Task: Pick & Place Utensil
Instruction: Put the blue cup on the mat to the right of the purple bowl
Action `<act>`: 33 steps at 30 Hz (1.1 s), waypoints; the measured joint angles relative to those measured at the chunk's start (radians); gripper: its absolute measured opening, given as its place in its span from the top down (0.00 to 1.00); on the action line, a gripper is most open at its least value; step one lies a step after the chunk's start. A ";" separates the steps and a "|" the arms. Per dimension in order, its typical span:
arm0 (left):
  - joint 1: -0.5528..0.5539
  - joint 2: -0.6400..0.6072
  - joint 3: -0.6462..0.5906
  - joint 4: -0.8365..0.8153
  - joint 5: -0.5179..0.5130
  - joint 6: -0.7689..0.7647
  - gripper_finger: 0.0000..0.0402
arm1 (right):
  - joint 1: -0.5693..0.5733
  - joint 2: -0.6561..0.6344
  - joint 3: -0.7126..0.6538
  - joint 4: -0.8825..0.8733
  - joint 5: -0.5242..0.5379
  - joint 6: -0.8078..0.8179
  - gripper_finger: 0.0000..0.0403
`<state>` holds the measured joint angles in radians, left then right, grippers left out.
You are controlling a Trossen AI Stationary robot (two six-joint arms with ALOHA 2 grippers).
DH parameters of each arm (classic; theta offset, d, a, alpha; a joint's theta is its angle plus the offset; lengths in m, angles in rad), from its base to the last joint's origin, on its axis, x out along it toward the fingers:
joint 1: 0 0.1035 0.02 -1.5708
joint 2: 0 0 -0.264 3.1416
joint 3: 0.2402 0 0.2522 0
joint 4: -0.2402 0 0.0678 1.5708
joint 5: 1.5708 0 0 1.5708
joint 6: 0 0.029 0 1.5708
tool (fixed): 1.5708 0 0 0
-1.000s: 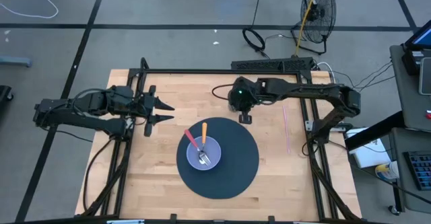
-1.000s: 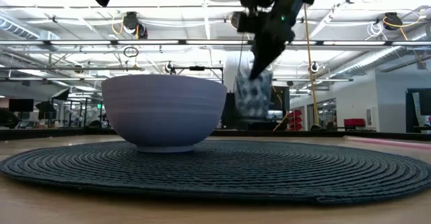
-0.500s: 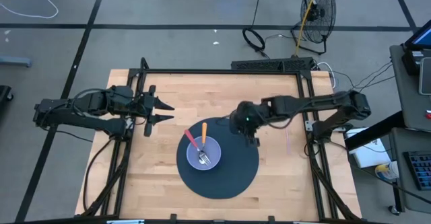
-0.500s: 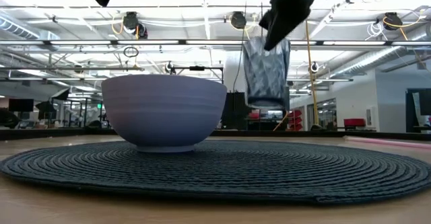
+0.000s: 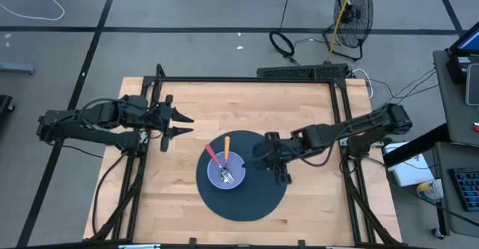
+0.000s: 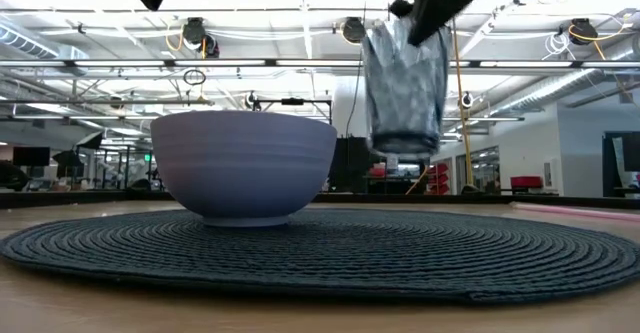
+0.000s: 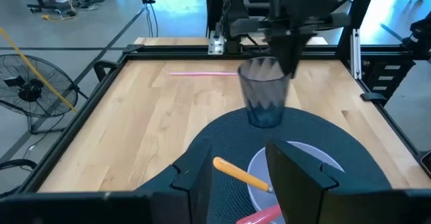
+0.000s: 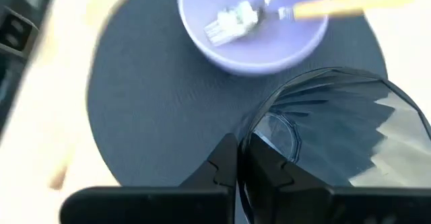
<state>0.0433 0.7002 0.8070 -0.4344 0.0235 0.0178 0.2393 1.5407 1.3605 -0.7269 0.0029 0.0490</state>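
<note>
Right gripper (image 5: 271, 159) has swung in from the far side of the table to the dark round placemat (image 5: 243, 200) over the last second, carrying a clear faceted tumbler (image 6: 404, 88) — fingers clamped on its rim, one inside and one outside by the right wrist view. It now sits just beside the lavender bowl (image 5: 227, 170), on the bowl's right as seen from above. Low view shows the tumbler's base clear of the mat, so it is held aloft, upright or near enough, not yet set down. Bowl hasn't moved; the orange-handled utensil (image 5: 227, 146) and the red-handled utensil (image 5: 213, 155) lean out over its far rim, with a metal fork head (image 8: 232, 21) lying in the bottom. Can't tell which handle the fork head belongs to. A pink straw (image 7: 202, 74) lies on the bare wood well away from the mat, untouched. Left gripper (image 5: 182, 125) parked above the table's left side, same spot as before, fingers apart and empty. My read — the tumbler is being staged next to the bowl as the drop target for the utensils, so the placing part hasn't begun; next comes a lowering onto the mat and a release. Risk: the tumbler is close to the bowl wall, so a sideways drift on the way down could knock the bowl.
</note>
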 joint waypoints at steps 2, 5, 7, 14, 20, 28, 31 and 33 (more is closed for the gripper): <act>0.000 0.000 0.000 0.006 0.000 -0.001 0.64 | 0.011 0.015 0.003 0.031 0.001 0.000 0.99; 0.000 0.000 0.000 0.021 0.000 -0.002 0.64 | 0.024 0.042 0.000 0.013 -0.003 0.004 0.99; 0.000 0.000 0.000 0.020 0.000 -0.002 0.64 | 0.025 0.068 0.002 0.030 -0.010 0.004 0.99; 0.000 0.000 0.000 0.020 0.000 -0.006 0.64 | 0.024 0.136 0.000 -0.003 -0.033 0.018 0.99; 0.000 0.000 0.000 0.017 0.000 -0.009 0.64 | 0.024 0.142 0.000 -0.003 -0.030 0.019 0.98; 0.000 0.000 0.000 0.017 0.000 -0.012 0.64 | 0.024 0.142 -0.017 0.022 -0.032 0.037 0.98; 0.000 0.000 0.000 0.017 0.000 -0.013 0.64 | 0.024 0.142 -0.047 0.040 -0.030 0.048 0.98; 0.000 0.000 0.000 0.017 0.000 -0.014 0.64 | 0.024 0.139 -0.063 0.053 -0.031 0.060 0.98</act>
<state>0.0433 0.7002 0.8070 -0.4175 0.0238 0.0040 0.2638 1.6801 1.2976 -0.6740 -0.0279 0.1093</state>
